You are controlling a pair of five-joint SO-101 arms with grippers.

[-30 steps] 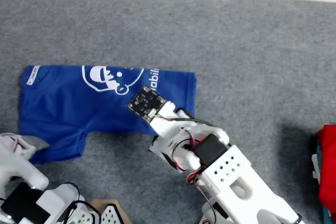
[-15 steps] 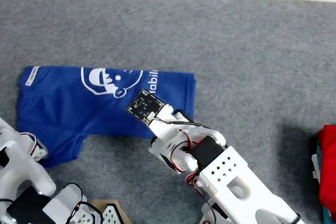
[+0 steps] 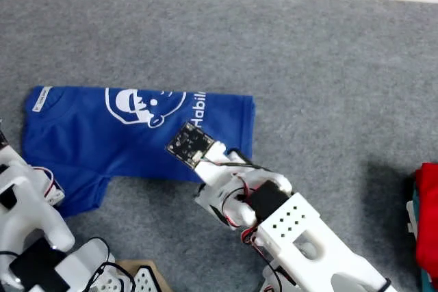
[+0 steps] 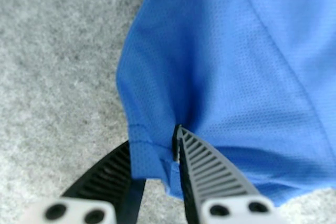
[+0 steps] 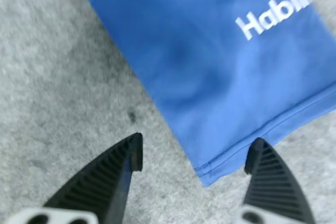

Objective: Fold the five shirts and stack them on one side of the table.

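Blue shirt [image 3: 137, 135] lies spread at the table's [image 3: 328, 66] nine o'clock side. Left fingers [image 4: 202, 166] pinch its sleeve hem; right fingers [image 5: 105, 177] stand spread over the bottom corner. A thin pinch may slip, and uneven lifting would skew the fold.

The left gripper [image 4: 152, 142] has its 2 black ribbed fingers [image 4: 207, 174] closed on a hemmed edge of the blue shirt [image 4: 220, 66], with a fold of the cloth pinched between them. The shirt's edge lies on the grey, felt-like table [image 4: 52, 77].
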